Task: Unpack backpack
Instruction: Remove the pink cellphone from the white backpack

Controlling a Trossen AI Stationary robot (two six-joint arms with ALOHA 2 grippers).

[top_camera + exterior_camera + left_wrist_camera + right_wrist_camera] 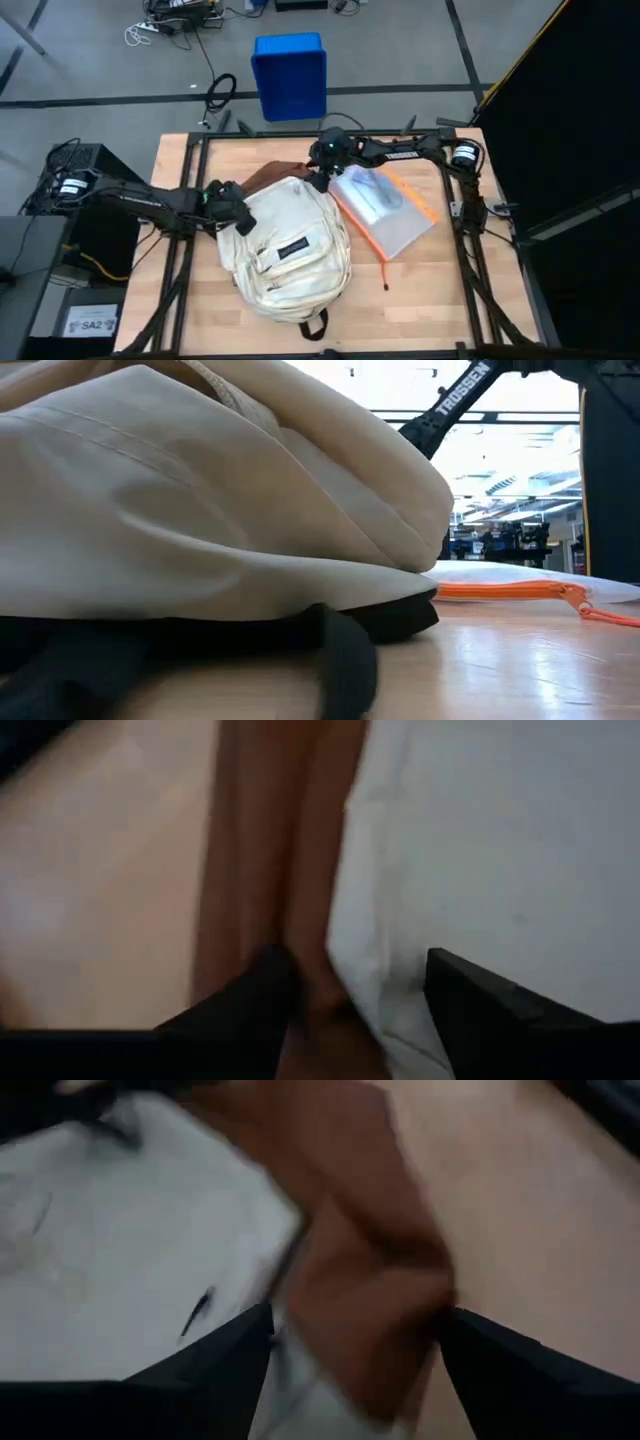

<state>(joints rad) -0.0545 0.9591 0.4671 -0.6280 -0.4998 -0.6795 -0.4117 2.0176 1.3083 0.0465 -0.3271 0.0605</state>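
L arm comes in from the left edge of the surface, stretched nearly straight toward the middle, wrist level. Left gripper [232, 207] sits at the backpack [295, 250] top-left corner; fingers [250, 1005] spread apart w/ fabric between them. R arm reaches from the far right corner, forearm running along the far side, elbow bent, wrist tipped down. Right gripper [320, 180] is at the backpack's far end; fingers [225, 1355] wide apart, straddling the brown fabric.

One backpack [290, 250], one clear orange-edged pouch [385, 210], one blue bin [289, 75], and two robot arms.
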